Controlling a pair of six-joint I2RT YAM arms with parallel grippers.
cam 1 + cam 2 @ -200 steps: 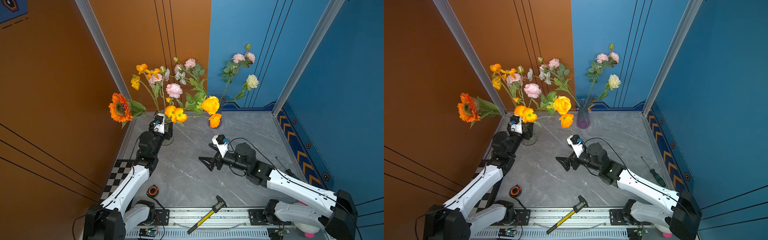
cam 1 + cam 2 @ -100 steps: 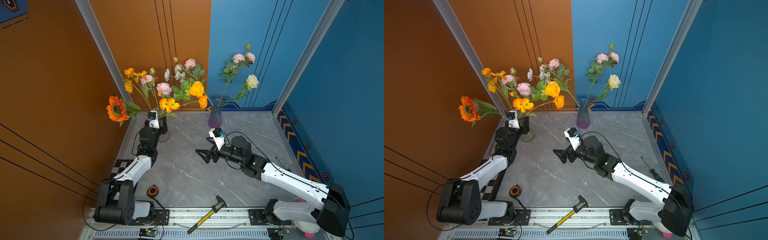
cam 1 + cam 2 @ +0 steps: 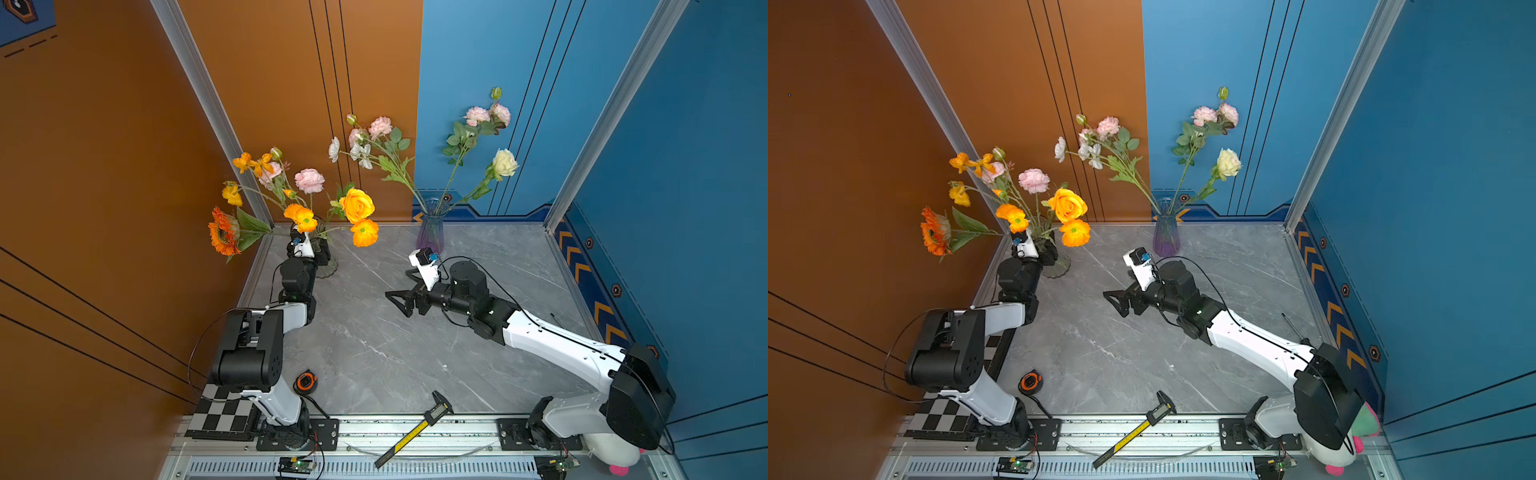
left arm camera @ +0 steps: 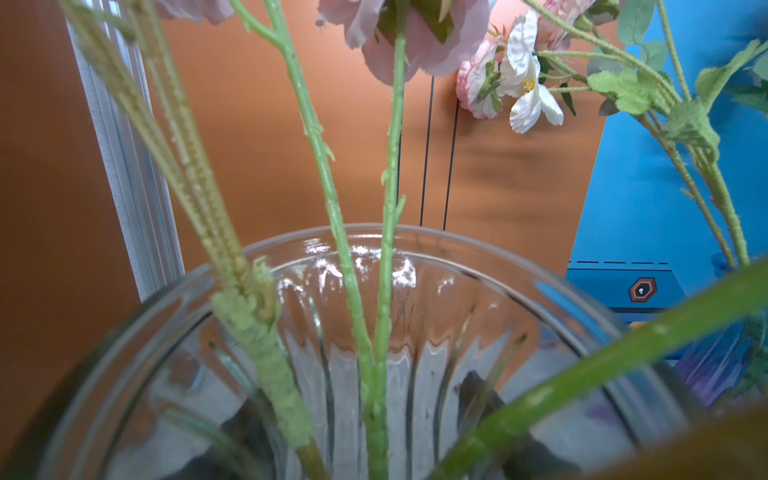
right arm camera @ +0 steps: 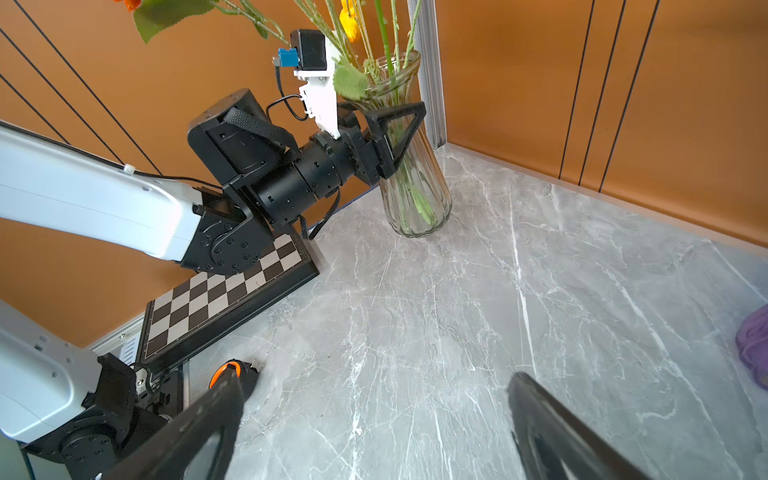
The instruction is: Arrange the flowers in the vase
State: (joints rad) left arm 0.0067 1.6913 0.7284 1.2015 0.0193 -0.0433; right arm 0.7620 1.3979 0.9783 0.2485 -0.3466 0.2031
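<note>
Apparently left gripper (image 5: 405, 114) clasps flowers' (image 3: 357, 205) vase (image 5: 417, 199).

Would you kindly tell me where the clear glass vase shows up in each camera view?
Both top views: clear glass vase at the far left corner of the table.
Left wrist: close up, its ribbed wall around green stems.
Right wrist: the vase stands beyond the checkerboard.
Shared landmark: the silver corner post just behind it.
</note>
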